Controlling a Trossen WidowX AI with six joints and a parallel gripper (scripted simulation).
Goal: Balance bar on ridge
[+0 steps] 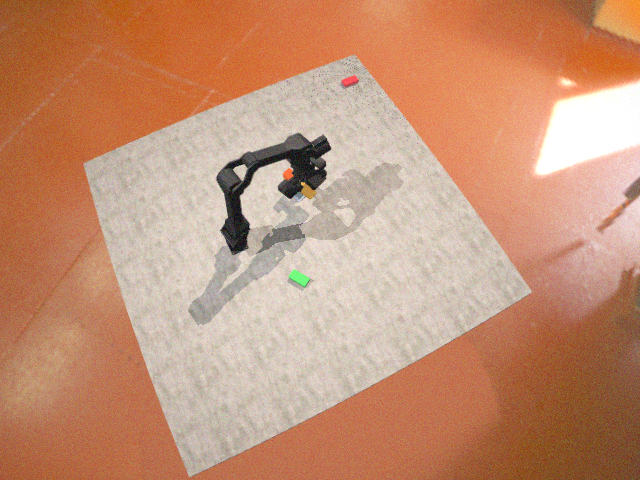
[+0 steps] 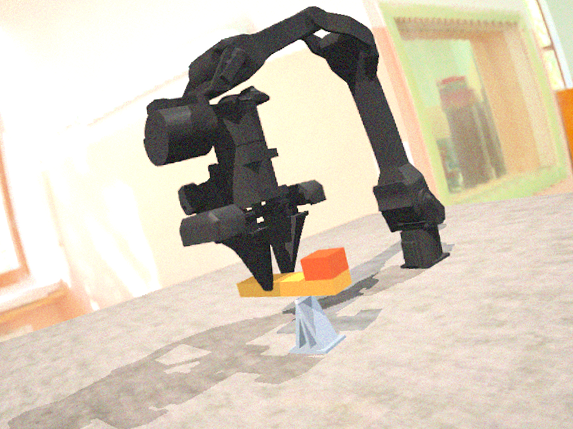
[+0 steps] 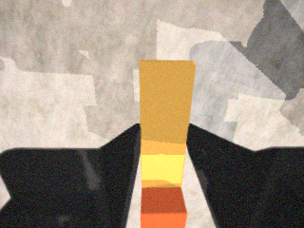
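- Bar: I see the flat orange-yellow bar (image 2: 293,285), an orange-red block (image 2: 324,262) on its right end, resting level atop the pale blue wedge ridge (image 2: 313,328).
- My black gripper (image 2: 276,270) is clamped on the bar's left half.
- Both bar ends hang above the grey stone table (image 2: 492,318); a green block (image 1: 299,277) and a red block (image 1: 349,80) lie well apart.

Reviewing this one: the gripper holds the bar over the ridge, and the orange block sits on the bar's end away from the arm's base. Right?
Not quite. In the exterior view the block sits on the bar's end toward the arm's base. The gripper does hold the bar over the ridge.
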